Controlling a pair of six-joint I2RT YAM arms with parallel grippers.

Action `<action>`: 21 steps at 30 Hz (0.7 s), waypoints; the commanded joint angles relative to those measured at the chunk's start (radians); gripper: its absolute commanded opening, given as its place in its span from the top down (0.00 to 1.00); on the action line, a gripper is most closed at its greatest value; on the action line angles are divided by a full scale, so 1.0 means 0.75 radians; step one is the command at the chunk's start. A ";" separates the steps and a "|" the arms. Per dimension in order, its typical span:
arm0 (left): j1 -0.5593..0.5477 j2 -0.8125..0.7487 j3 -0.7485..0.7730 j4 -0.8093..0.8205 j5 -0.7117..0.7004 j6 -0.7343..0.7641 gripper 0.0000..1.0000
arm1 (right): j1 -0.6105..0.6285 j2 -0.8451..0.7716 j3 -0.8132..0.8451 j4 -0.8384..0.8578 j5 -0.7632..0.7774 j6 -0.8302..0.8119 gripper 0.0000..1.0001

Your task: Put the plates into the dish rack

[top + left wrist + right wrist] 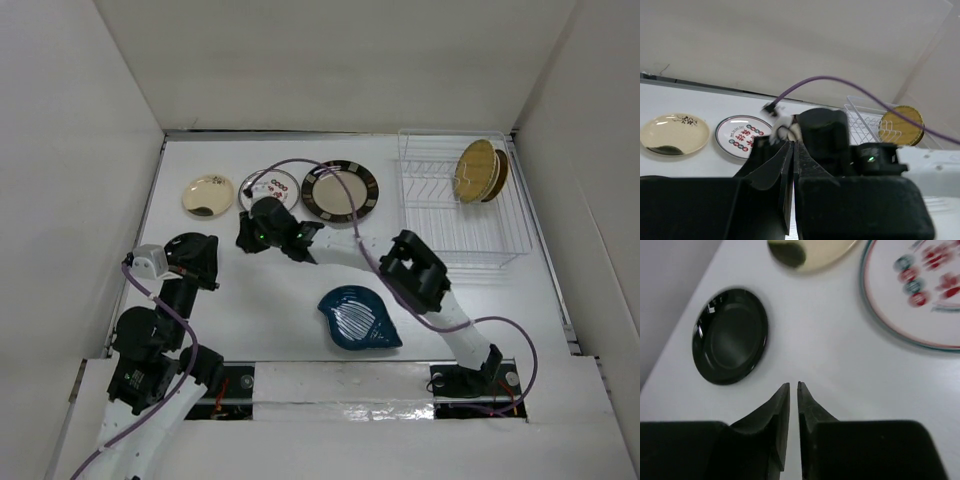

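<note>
My right gripper (pixel 793 386) looks nearly together, holding nothing; left gripper (pixel 793 145) together. Risk: fingers skid off the black plate (pixel 730 335) nr table's left edge.

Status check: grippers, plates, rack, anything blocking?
Left gripper shut, empty. Right gripper nearly shut, empty, over bare table by the black plate. Dish rack holds a yellowish plate with a brown one behind it; others on the table. Nothing blocking the rack.

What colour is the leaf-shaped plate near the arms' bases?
Dark blue leaf-shaped plate, clearest in the top view.
</note>
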 commanded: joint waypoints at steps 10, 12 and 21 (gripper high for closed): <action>-0.007 0.073 0.013 0.071 -0.036 0.004 0.98 | 0.072 0.515 0.624 -0.140 -0.276 0.362 0.48; -0.007 0.081 0.013 0.073 -0.038 0.006 0.98 | 0.072 0.558 0.673 -0.135 -0.311 0.409 0.48; -0.007 0.089 0.011 0.075 -0.044 0.010 0.97 | 0.058 0.734 0.796 -0.066 -0.378 0.613 0.58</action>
